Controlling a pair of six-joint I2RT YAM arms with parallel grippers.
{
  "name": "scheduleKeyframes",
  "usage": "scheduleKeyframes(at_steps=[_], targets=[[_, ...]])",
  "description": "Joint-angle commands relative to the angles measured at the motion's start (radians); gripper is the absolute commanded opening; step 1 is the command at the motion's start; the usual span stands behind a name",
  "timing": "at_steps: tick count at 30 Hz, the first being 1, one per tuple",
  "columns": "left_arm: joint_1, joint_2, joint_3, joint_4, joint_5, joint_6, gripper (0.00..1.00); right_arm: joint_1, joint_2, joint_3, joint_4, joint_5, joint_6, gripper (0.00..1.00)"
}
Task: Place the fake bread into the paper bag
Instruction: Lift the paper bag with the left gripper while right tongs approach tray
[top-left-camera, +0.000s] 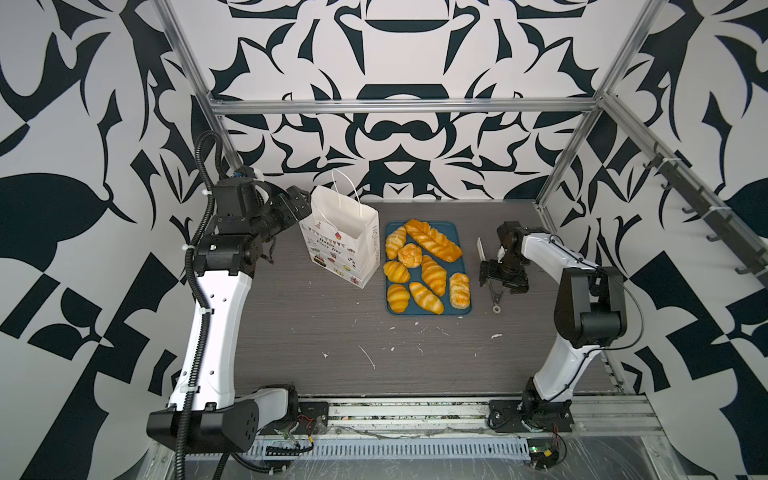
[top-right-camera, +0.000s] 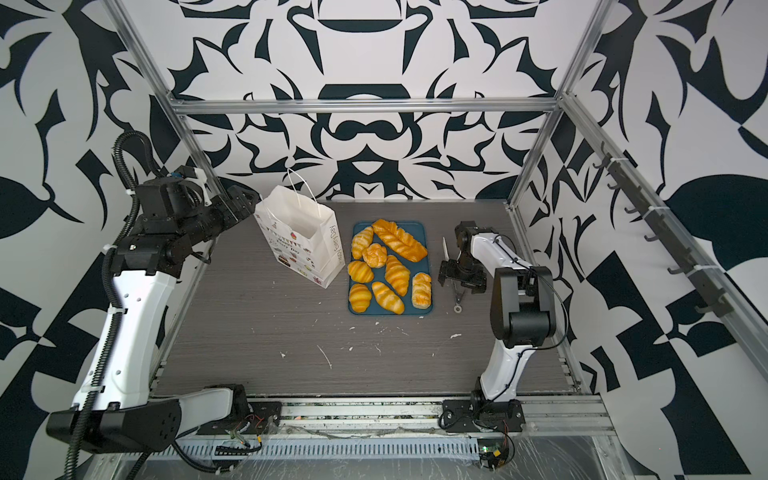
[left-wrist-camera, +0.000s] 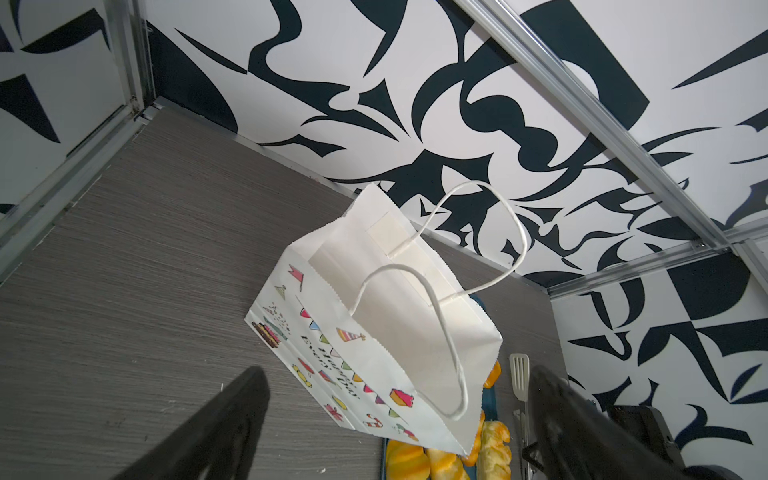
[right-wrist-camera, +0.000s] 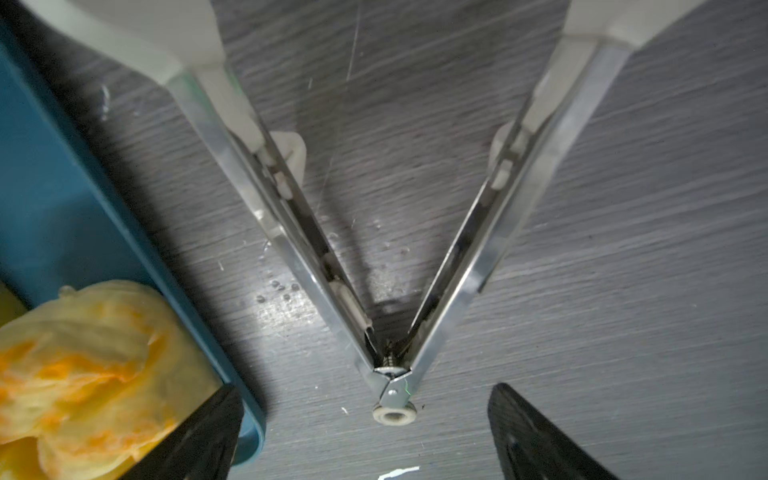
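Step in hand: as I read it, the right gripper (right-wrist-camera: 370, 436) is lining up to take the tongs (right-wrist-camera: 473, 270), and no grip is made yet.
Right claw: its fingers are standing wide apart, one on each side of the tongs' hinge end, holding nothing.
Tongs: one pair is lying flat on the table (top-left-camera: 332, 332), splayed in a V, just beside the blue tray (top-left-camera: 451, 230) on its right-arm side and apart from its rim.
Doing it well: I would be closing across both metal arms a little up from the hinge, so that the squeeze is working the tongs. The steel is looking slippery, so a centred grip is mattering. The tray-side finger is hanging over the tray's rim and could be catching it on the way down.
Fake bread (top-left-camera: 433, 274): eight pieces are all lying on the tray, none in the bag. They are one plaited loaf, one round bun and six croissant-like pieces.
Paper bag (top-left-camera: 340, 237): one is standing upright with its mouth open, just beside the tray on its left-arm side.
Left gripper (top-left-camera: 305, 203): its fingers are spread apart and empty, hovering by the bag's upper edge on the side away from the tray.
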Motion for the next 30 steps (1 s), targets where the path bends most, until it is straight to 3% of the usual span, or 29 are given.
scheduleKeyframes(at_steps=[1,6,14,30], targets=[[-0.003,0.001,0.03,-0.063,0.049,-0.013,0.99,-0.014,0.0,0.027,-0.005,0.001,-0.01,0.96],[-0.008,0.009,0.044,-0.084,0.075,-0.025,0.95,-0.02,0.037,0.039,-0.008,-0.001,-0.01,0.94],[-0.05,0.009,0.097,-0.127,0.022,-0.01,0.95,-0.02,0.077,0.054,0.003,0.023,-0.01,0.93],[-0.105,0.102,0.186,-0.213,-0.004,-0.003,0.91,-0.02,0.097,0.045,0.002,0.031,-0.01,0.8]])
